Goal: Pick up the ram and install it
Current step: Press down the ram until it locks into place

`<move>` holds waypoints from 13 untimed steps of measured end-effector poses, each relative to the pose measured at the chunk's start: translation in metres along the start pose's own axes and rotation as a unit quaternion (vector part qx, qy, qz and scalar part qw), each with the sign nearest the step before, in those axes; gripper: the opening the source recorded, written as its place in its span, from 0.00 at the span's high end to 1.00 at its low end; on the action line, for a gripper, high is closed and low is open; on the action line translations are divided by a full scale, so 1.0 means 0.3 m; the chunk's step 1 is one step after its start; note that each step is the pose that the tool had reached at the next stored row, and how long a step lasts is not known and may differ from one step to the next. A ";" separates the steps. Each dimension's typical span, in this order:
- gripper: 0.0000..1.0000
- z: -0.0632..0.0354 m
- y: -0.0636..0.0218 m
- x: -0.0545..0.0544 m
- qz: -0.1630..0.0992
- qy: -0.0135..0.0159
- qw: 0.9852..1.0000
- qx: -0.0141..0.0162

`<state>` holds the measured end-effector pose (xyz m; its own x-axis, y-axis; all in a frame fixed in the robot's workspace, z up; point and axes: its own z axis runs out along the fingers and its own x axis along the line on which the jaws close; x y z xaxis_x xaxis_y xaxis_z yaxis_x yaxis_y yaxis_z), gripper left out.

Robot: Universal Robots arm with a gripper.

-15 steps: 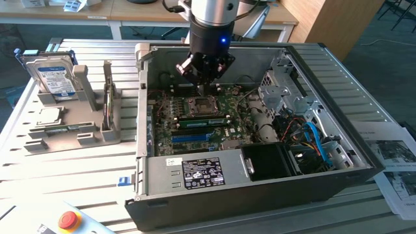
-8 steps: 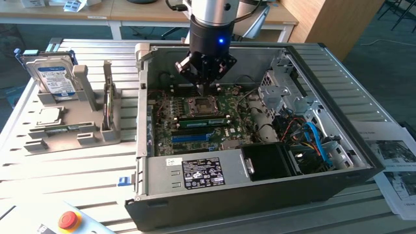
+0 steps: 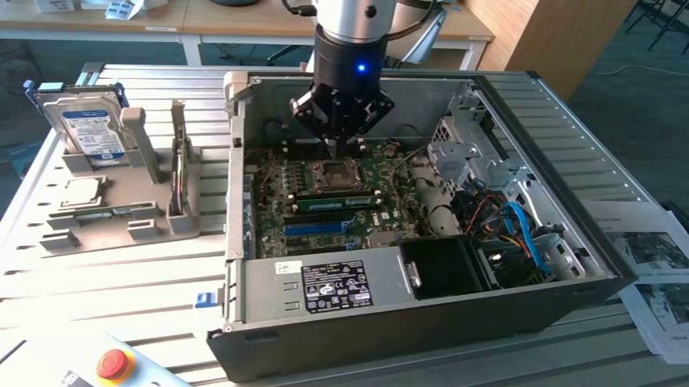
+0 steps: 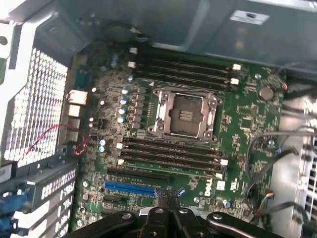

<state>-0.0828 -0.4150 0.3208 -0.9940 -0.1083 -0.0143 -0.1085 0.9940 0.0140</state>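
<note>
**Gripper closed and empty over the board; green stick at the memory slots**

In the exterior view the gripper (image 3: 340, 149) hangs inside the open computer case (image 3: 377, 339), its fingers pinched together with nothing between them. The tips are above the motherboard, just at 12 o'clock of the CPU socket (image 3: 331, 173). The wrist view agrees: the gripper (image 4: 168, 201) shows two fingers shut flat against each other, with the board below them.

The ram (image 3: 336, 201) appears as a narrow green strip just at 6 o'clock of the socket. It lies between the socket and the blue slot (image 3: 319, 228) and runs along the line of the memory slots (image 4: 171, 156). It looks to be standing in one of them. Whether it is fully seated and the end latches have closed, I cannot tell.

Judged from this, the step in hand is seating the stick, with the closed fingers serving as a pusher. To do it well:
- Bring the tips straight down onto the stick's top edge, not onto the socket or the neighbouring slots.
- Press square to the board, since a tilted push could lift one end.
- Load both ends evenly.
- Keep clear of the loose cables at 3 o'clock.

The hard drive (image 3: 92, 129) stands in its holder on the counter (image 3: 119, 274), well apart at 9 o'clock.
</note>
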 end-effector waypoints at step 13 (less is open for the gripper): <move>0.90 0.000 0.000 0.000 0.040 0.000 0.999 0.000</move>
<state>-0.0829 -0.4149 0.3208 -0.9995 -0.0284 -0.0128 -0.0286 0.9995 0.0146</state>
